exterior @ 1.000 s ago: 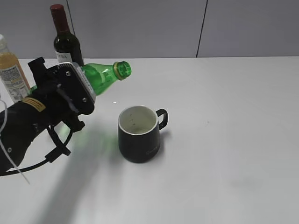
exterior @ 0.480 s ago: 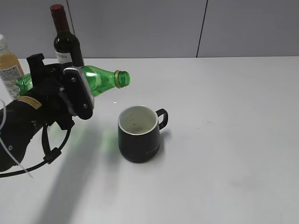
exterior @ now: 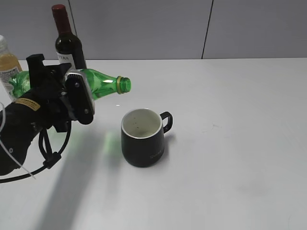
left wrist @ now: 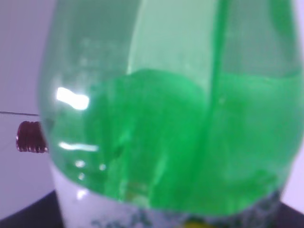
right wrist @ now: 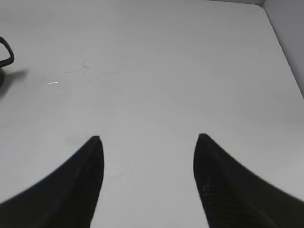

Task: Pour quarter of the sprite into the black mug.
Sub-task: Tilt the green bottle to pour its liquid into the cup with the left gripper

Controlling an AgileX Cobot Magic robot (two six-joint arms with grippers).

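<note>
The sprite (exterior: 98,81), a green transparent bottle with no cap, lies nearly level in my left gripper (exterior: 72,96). Its open mouth points right, up and to the left of the black mug (exterior: 143,138). The gripper is shut on the bottle's body. In the left wrist view the bottle (left wrist: 171,118) fills the frame, with green liquid in it. The mug stands upright, its white inside visible, handle to the right. My right gripper (right wrist: 147,142) is open and empty over bare table; the mug's handle (right wrist: 4,52) shows at that view's left edge.
A dark wine bottle with a red top (exterior: 67,40) stands at the back left; its red top (left wrist: 31,137) also shows in the left wrist view. An orange juice bottle (exterior: 7,64) stands at the far left. A grey wall lies behind the white table (exterior: 230,120).
The left gripper has tipped the sprite further, from slightly mouth-up to nearly level. The mouth has dropped and moved slightly left. The mug has not moved.
</note>
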